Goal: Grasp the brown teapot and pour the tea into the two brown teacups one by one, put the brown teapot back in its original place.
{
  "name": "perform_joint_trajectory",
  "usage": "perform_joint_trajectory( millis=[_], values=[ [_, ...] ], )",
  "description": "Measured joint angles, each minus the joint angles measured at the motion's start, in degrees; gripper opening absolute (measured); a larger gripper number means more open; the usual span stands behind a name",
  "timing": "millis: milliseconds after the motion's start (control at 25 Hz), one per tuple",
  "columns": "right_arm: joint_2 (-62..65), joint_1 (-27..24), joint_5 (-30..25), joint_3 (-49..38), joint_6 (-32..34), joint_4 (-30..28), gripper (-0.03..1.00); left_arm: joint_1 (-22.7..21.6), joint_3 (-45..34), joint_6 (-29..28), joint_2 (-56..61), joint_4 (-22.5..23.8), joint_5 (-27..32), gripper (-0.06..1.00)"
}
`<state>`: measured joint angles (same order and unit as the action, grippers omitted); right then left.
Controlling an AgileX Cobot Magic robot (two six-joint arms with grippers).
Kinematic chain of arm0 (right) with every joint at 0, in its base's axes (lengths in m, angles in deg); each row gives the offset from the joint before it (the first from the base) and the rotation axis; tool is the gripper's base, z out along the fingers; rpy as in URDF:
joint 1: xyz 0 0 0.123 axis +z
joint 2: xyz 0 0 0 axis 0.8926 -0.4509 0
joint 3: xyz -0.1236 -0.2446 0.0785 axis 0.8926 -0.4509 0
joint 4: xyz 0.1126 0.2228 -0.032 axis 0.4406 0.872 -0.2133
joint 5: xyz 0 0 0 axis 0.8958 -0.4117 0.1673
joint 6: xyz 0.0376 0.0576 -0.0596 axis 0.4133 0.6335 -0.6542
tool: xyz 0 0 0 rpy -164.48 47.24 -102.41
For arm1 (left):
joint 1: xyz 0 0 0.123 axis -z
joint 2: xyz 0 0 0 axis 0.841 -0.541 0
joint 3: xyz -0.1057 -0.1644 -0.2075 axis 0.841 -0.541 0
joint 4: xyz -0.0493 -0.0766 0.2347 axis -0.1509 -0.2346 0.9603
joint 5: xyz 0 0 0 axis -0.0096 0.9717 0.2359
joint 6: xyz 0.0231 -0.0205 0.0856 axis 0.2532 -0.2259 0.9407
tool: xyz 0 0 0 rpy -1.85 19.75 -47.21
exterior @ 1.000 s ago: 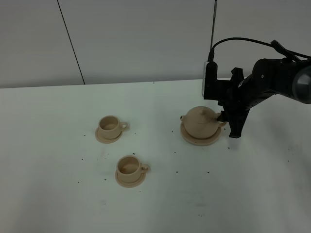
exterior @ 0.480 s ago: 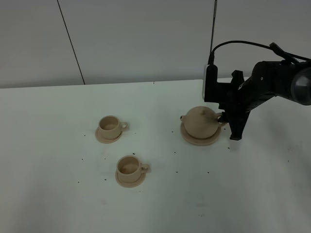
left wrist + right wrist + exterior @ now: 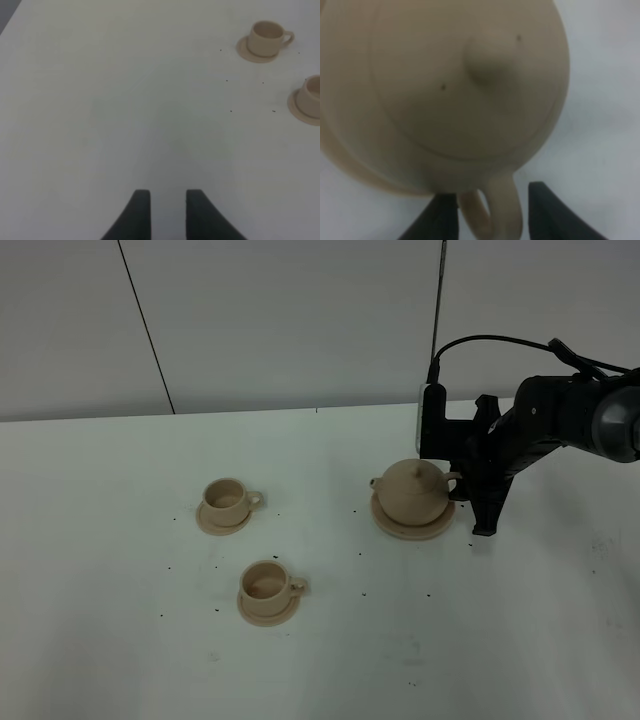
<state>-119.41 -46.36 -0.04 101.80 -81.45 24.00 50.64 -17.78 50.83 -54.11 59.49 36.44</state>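
The brown teapot stands on its wide tan saucer right of the middle of the table. My right gripper is at its loop handle. In the right wrist view the teapot fills the frame, and the gripper is open with a dark finger close on each side of the handle. Two brown teacups on small saucers stand to the left, one farther back and one nearer. My left gripper is open and empty over bare table, with both cups well away from it.
The white table has small dark specks scattered around the cups and teapot. A grey wall rises behind its far edge. A black cable loops over the right arm.
My right gripper has shifted slightly down and in at the teapot's handle. The teapot stays on its saucer. The cups have not moved.
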Motion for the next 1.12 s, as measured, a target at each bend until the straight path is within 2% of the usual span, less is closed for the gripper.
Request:
perform_joint_trajectory(
  millis=[640,1120],
  values=[
    [0.3,0.1,-3.1,0.0,5.5,0.0,0.33,0.0,0.0,-0.3,0.0,0.0,0.0,0.24],
    [1.9,0.1,-10.5,0.0,11.7,-0.8,0.33,0.0,0.0,-0.3,0.0,0.0,0.0,0.24]
  ],
)
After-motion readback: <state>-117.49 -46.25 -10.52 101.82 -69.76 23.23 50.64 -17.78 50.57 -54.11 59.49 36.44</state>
